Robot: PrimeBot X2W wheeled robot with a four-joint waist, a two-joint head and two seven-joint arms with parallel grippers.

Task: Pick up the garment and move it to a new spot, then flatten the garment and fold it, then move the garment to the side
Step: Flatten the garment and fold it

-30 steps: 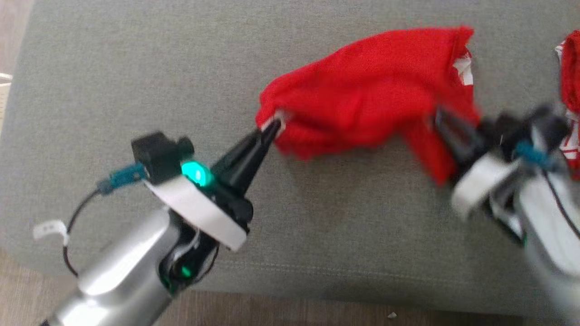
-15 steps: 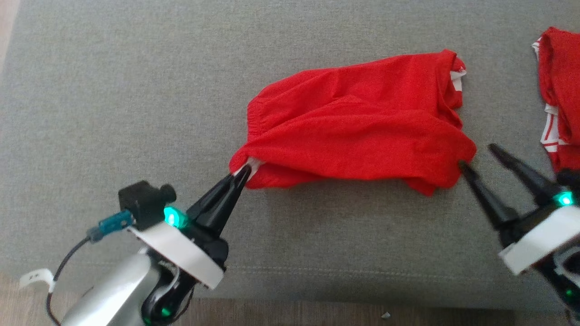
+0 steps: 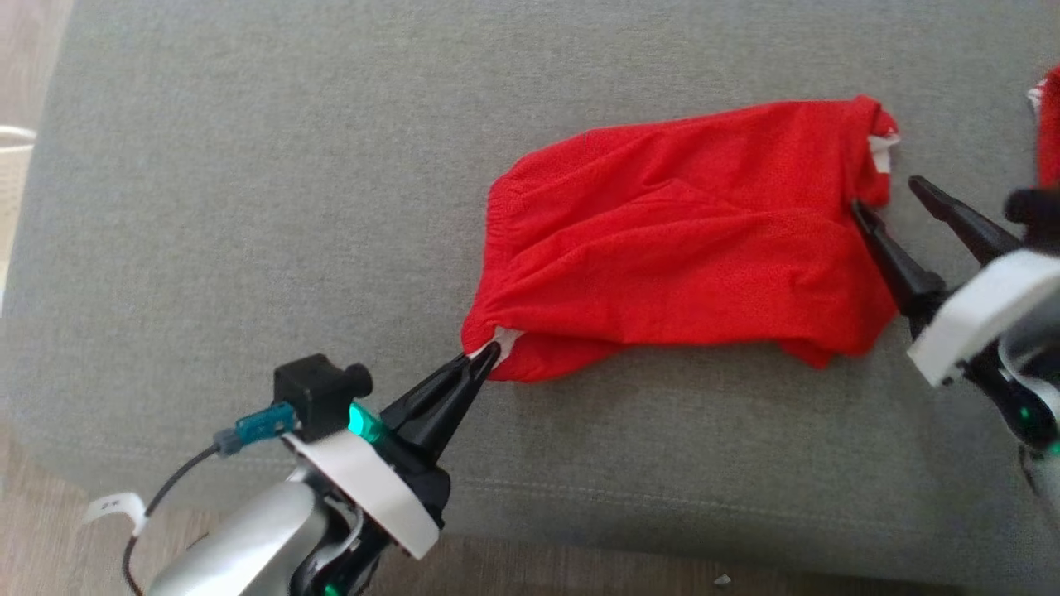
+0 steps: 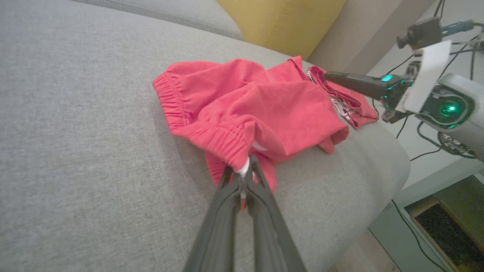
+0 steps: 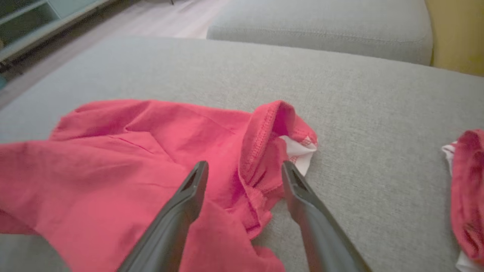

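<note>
On the grey couch cushion the red shorts lie rumpled, stretched out sideways. My left hand is pinched tight on the waistband corner nearest me. My right hand is spread wide at the leg-hem end, gripping nothing. Another red garment sits further right.

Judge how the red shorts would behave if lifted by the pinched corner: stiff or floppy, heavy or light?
Probably floppy: the red shorts lie in soft folds and pucker toward the corner the left gripper pinches. Likely light, since the cloth looks thin. Pushed across the grey cushion, they would probably bunch rather than slide.
</note>
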